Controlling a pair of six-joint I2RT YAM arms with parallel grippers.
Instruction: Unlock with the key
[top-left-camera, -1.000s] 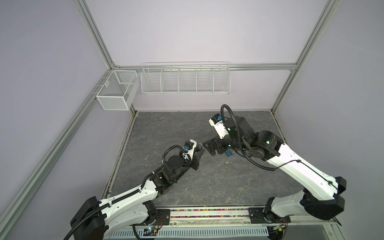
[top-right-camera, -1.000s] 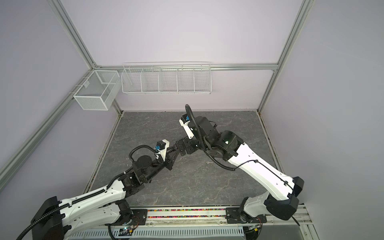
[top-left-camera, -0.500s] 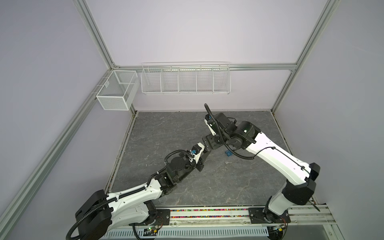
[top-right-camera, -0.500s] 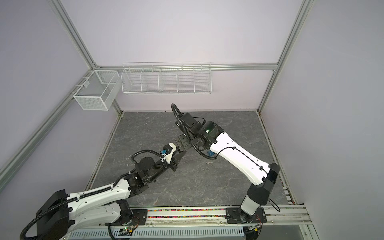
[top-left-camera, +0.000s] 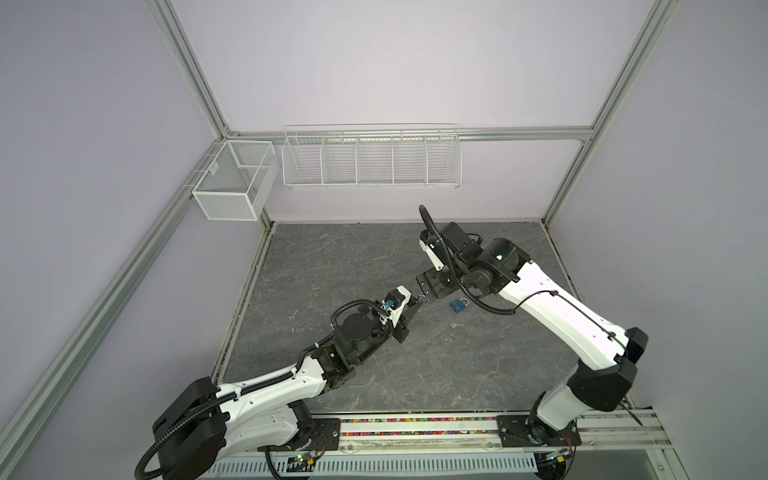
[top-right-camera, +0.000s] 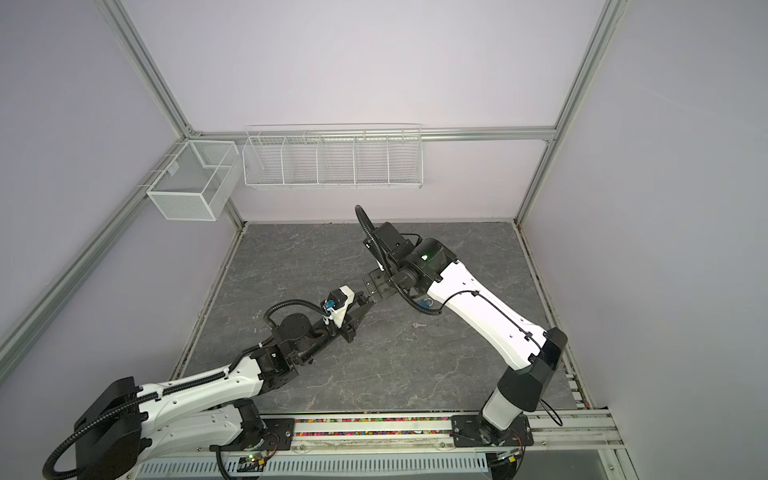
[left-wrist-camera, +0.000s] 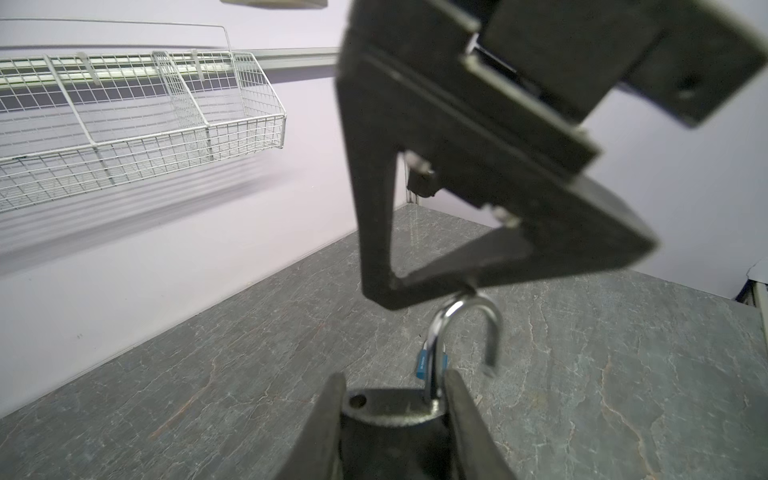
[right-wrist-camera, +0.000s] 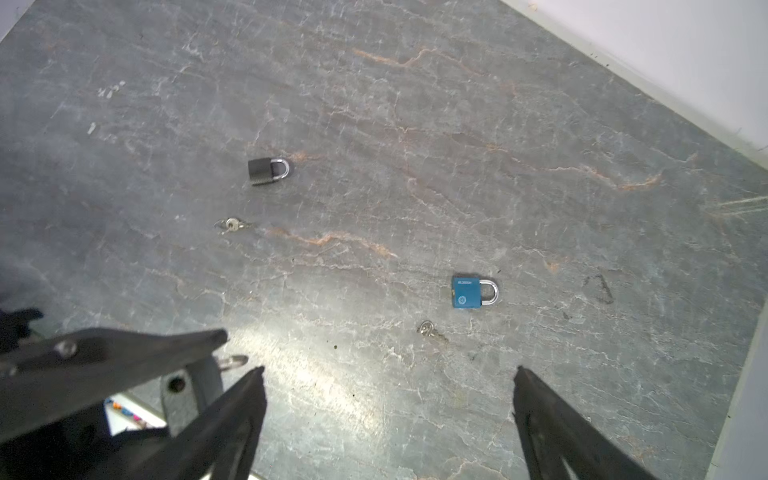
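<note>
Your left end effector clamps a grey padlock, shackle open, near the middle of both top views. Your right end effector stands wide beside it. 1 key lies on the desk near a blue padlock.

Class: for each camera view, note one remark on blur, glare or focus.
Left wrist view: grey streaks under the wire basket, shadow or smear; the shackle of the held padlock glints. Right wrist view: glare patch on the table, blue padlock crisp. Both top views: even light, faint shadows.
</note>
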